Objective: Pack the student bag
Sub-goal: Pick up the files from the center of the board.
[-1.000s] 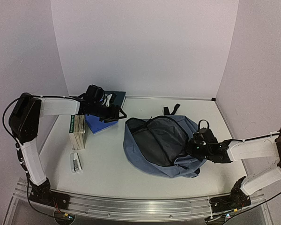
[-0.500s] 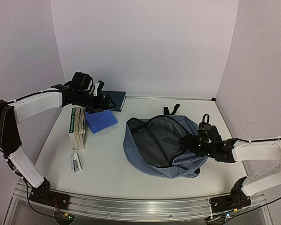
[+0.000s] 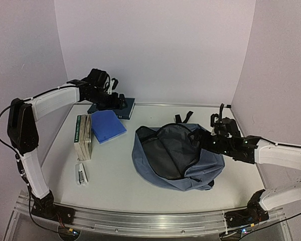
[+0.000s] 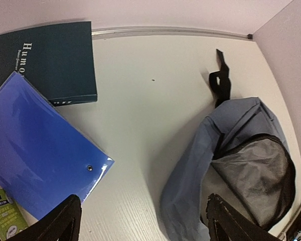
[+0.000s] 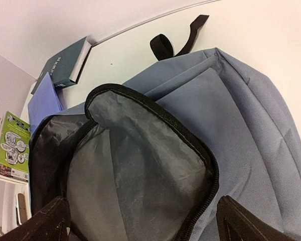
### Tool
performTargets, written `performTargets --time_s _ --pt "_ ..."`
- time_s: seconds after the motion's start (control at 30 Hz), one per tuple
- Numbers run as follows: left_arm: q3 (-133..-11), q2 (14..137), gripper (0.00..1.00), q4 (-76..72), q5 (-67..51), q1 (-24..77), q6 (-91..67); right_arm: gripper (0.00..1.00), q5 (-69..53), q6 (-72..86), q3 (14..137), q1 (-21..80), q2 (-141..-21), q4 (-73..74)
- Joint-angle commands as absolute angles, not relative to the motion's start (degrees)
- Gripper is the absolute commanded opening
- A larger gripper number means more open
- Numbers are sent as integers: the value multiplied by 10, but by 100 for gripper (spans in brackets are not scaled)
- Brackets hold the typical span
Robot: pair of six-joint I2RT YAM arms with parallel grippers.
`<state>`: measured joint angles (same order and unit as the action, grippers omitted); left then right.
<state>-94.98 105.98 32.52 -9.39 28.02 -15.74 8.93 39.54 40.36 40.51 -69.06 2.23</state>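
The student bag (image 3: 210, 160) lies right of the table's middle, a blue-grey backpack with its main zipper open and dark lining (image 3: 170, 150) showing. It also fills the right wrist view (image 5: 251, 125) and the left wrist view's right side (image 4: 195, 170). My right gripper (image 3: 198, 136) hovers open just above the bag's right rim, its jaws (image 5: 145, 223) wide over the opening with nothing between them. My left gripper (image 3: 116, 99) is open above the dark teal book (image 3: 125, 106) at the back left. Its jaws (image 4: 143, 223) hold nothing.
A blue folder (image 3: 108, 125) lies partly on the teal book (image 4: 45, 60). A stack with a green cover (image 3: 84, 136) sits left of it, and a stapler (image 3: 81, 174) lies nearer the front. Black straps (image 3: 183, 117) stick out behind the bag. Walls close in on three sides.
My right gripper has opened, let go of the bag's rim and lifted back. My left gripper has opened wider and risen from the blue folder toward the teal book.
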Motion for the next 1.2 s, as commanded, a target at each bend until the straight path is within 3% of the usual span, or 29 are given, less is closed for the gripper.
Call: performTargets --time_s 0.0,0.63,1.17 --pt "-1013 1124 87 374 -17 282 -133 98 106 372 431 403 -704 53" --pt "-1180 1342 100 427 207 348 -154 98 52 355 454 404 -745 43" --pt "-1112 1356 99 394 315 377 -110 98 51 372 431 404 -727 34"
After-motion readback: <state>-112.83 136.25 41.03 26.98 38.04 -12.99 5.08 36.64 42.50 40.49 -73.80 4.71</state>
